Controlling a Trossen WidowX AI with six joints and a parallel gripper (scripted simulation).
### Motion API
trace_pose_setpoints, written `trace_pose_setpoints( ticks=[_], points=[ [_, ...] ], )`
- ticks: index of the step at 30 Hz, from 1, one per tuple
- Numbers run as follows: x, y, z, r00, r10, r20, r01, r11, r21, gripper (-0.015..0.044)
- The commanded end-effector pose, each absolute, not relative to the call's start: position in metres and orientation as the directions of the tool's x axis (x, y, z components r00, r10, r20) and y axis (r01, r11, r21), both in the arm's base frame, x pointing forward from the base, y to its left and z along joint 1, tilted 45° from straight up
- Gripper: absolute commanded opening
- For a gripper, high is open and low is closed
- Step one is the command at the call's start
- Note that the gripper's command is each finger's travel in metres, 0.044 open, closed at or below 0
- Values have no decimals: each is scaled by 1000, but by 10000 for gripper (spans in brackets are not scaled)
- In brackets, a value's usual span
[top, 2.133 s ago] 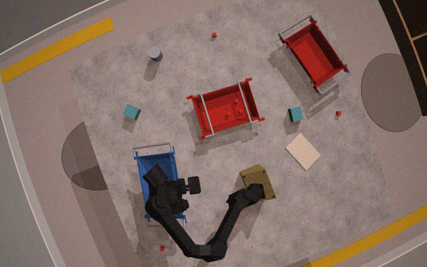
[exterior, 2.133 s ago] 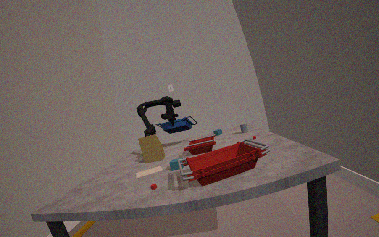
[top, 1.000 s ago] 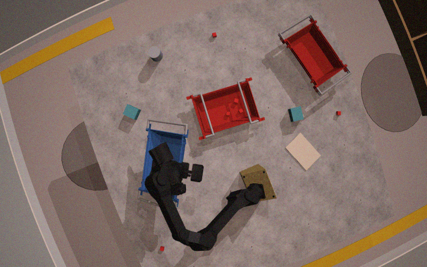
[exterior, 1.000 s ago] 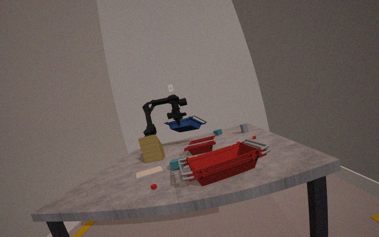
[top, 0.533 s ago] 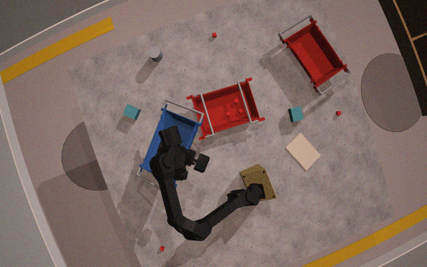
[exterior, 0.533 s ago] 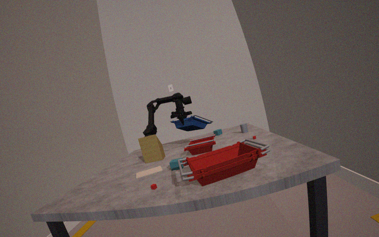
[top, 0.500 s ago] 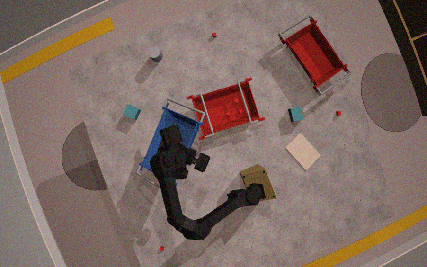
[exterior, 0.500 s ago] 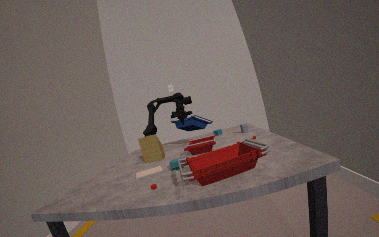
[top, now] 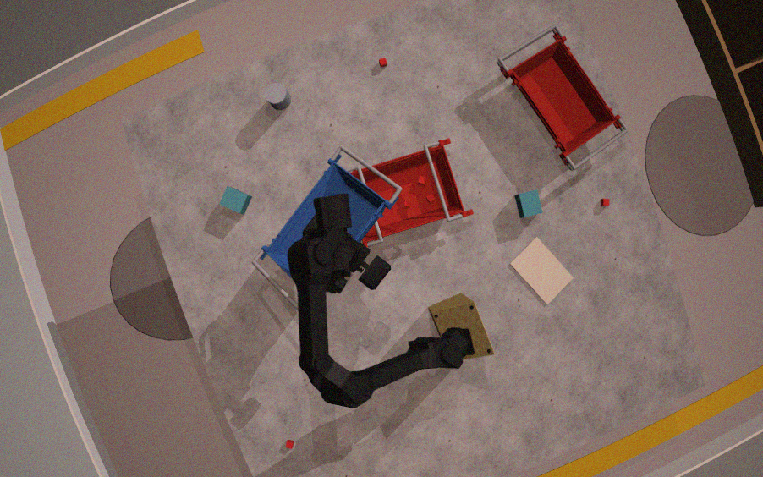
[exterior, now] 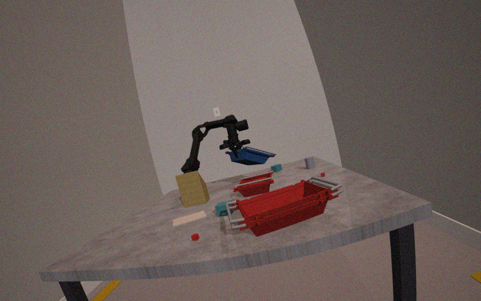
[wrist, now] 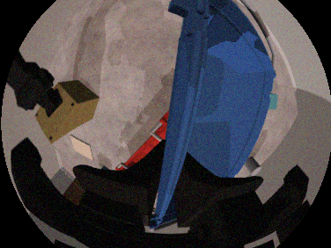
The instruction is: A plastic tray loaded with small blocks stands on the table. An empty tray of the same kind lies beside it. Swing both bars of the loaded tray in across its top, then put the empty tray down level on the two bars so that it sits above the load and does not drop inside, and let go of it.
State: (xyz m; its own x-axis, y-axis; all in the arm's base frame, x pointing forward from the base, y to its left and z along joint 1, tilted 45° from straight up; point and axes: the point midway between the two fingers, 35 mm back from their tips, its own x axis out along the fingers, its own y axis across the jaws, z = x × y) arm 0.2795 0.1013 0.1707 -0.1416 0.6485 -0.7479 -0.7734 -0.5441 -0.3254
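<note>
The loaded red tray [top: 452,183] [exterior: 253,189] [wrist: 141,156] stands on the table with several small red blocks inside. Its right bar [top: 438,183] and left bar [top: 378,229] lie across its top. My gripper [exterior: 236,154] [wrist: 168,144] is shut on a long side wall of the empty blue tray [top: 298,225] [exterior: 249,156] [wrist: 233,105] and holds it in the air. The blue tray, turned askew, overlaps the red tray's left end in the top view. In the exterior view it hangs well above it. Its own bars [top: 368,168] [top: 275,283] are swung out. The arm hides my fingertips in the top view.
Another red tray [top: 562,95] [exterior: 283,209], apparently a nested stack, stands farther right. Two teal blocks [top: 235,200] [top: 529,203], a grey cylinder [top: 277,95] [exterior: 309,163], a cream plate [top: 540,271] [exterior: 189,218] and a yellow-brown block [top: 463,315] [exterior: 193,188] by the arm's base are around.
</note>
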Motion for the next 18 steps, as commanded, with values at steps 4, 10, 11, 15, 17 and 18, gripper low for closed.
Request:
trace_pose_setpoints(
  ticks=[4, 10, 11, 15, 17, 18],
  points=[
    [299, 80, 157, -115, 653, -749, -842, -464, -275, 0],
    [311, 63, 140, -118, 656, -745, -891, -400, -212, 0],
    [312, 60, 137, -118, 657, -745, -899, -389, -201, 0],
    [318, 48, 125, -119, 660, -741, -925, -345, -158, 0],
    [321, 43, 119, -120, 663, -739, -937, -322, -136, 0],
    [323, 40, 116, -120, 664, -738, -942, -310, -125, 0]
  ],
)
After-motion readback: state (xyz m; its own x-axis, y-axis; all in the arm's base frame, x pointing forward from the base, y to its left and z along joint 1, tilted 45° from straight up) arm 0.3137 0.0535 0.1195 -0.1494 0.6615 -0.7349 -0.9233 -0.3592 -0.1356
